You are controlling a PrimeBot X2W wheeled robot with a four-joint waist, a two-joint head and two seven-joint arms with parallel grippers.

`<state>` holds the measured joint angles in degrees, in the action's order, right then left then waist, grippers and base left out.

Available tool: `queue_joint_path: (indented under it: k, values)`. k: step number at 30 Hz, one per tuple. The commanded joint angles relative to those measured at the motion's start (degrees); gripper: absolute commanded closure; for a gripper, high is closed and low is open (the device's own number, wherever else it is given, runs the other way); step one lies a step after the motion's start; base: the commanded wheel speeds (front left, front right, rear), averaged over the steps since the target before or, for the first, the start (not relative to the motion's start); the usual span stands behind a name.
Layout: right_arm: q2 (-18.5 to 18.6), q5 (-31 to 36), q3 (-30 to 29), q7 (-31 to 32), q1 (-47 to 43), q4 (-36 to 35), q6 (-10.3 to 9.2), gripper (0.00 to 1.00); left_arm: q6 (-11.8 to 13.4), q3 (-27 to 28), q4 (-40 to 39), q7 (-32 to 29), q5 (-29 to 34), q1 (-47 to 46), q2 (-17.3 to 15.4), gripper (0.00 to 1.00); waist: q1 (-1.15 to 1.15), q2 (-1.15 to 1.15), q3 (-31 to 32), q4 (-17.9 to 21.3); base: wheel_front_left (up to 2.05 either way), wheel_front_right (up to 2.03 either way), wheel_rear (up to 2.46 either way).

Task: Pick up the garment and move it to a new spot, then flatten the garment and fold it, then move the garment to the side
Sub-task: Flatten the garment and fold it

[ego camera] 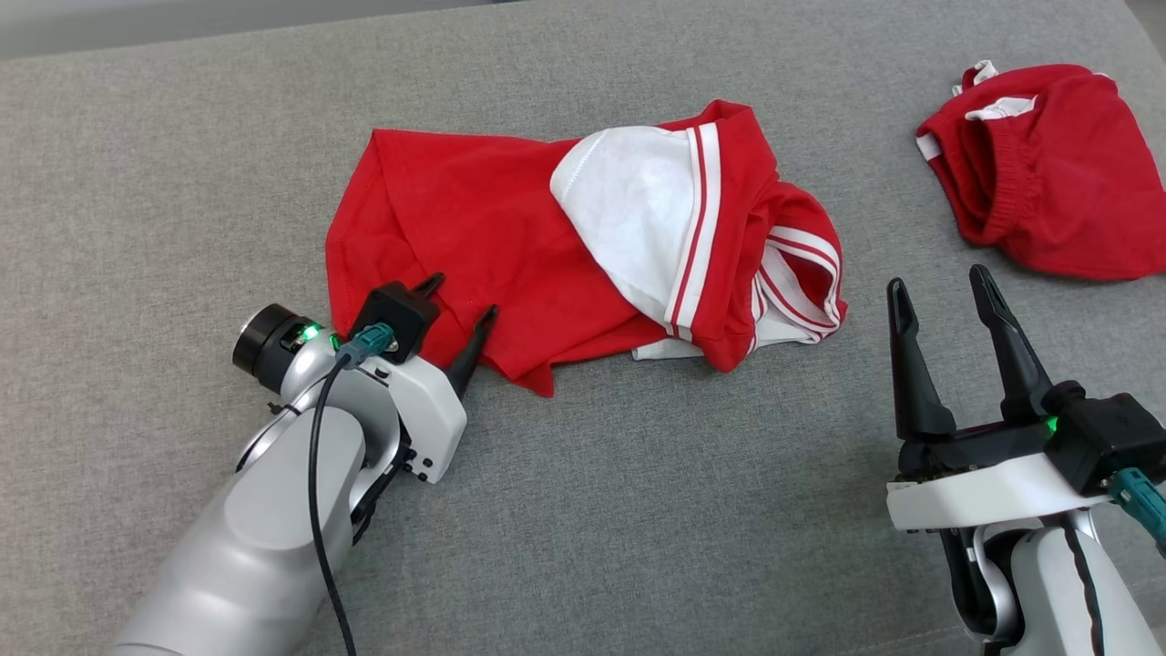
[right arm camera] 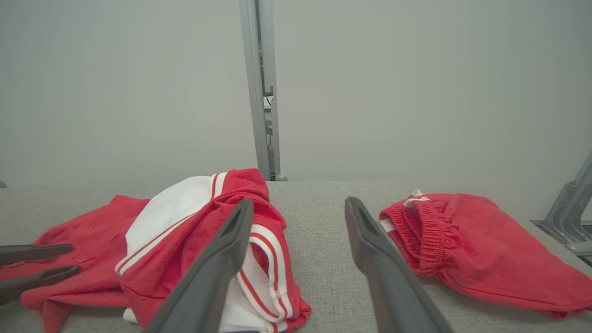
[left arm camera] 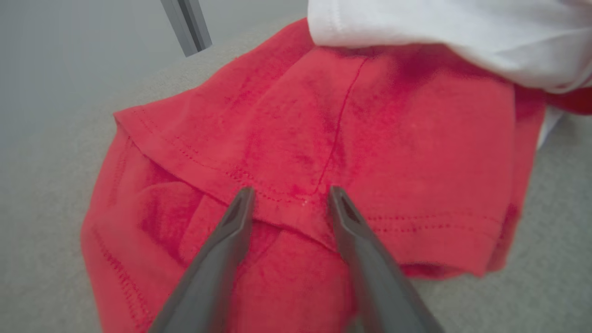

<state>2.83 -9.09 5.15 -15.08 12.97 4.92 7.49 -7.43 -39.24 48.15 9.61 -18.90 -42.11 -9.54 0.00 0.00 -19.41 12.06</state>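
**Garments: two.** One crumpled red jersey garment with a white panel and red-and-white striped trim [ego camera: 510, 237], centre of the frame. One bunched plain red garment with an elastic waistband [ego camera: 1048, 173], upper right.

**Grippers: two.** Left gripper [ego camera: 464, 295], lower left; right gripper [ego camera: 938, 278], lower right.

**Long dark fingers [ego camera: 911, 364]: four**, two per gripper.

**Teal cable connectors [ego camera: 364, 344]: two**, one at each wrist.

**Grey woven fabric surface [ego camera: 638, 501]: one.**

**Upright grey metal post [right arm camera: 261, 92]: one**, top centre of the right wrist view.
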Motion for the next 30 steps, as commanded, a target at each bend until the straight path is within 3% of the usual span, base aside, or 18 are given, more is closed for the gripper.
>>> queue_joint_path:
  k: [1,2,3,14,24,30]
  values:
    - [0.2,0.0,0.0,0.0,0.5,0.2,0.02,0.00,0.0,-0.3,0.1,0.1,-0.6,-1.1,-0.3,0.65,0.00,0.00,0.0,-0.1,0.00,0.00,0.00]
    - [0.2,-0.1,0.0,0.0,0.5,0.2,0.02,0.00,0.0,-0.6,0.2,0.2,-0.9,-1.2,-0.3,0.93,0.00,0.00,-0.1,-0.1,0.00,0.00,0.00]
    - [0.2,-0.1,0.0,0.0,0.6,0.2,0.02,0.00,0.0,-1.0,0.3,0.2,-1.3,-1.3,-0.4,1.00,0.00,0.00,-0.1,-0.2,0.00,0.00,0.00]
    - [0.2,-0.4,0.1,0.0,0.6,0.6,0.02,0.00,0.0,-2.9,1.2,1.9,-4.2,-2.7,-1.4,1.00,0.00,0.00,0.0,-0.2,0.00,0.00,0.00]
    - [0.2,0.4,0.0,0.0,-0.5,1.3,0.02,0.00,3.4,0.1,-2.4,5.5,-4.7,-1.3,-0.8,1.00,0.00,0.00,3.7,-1.4,0.00,0.00,0.00]
    - [0.3,0.9,-0.1,0.0,-1.5,1.4,0.02,0.00,6.1,4.7,-11.3,5.6,-3.4,2.1,-1.3,1.00,0.00,0.00,6.5,-3.2,0.00,0.00,0.00]
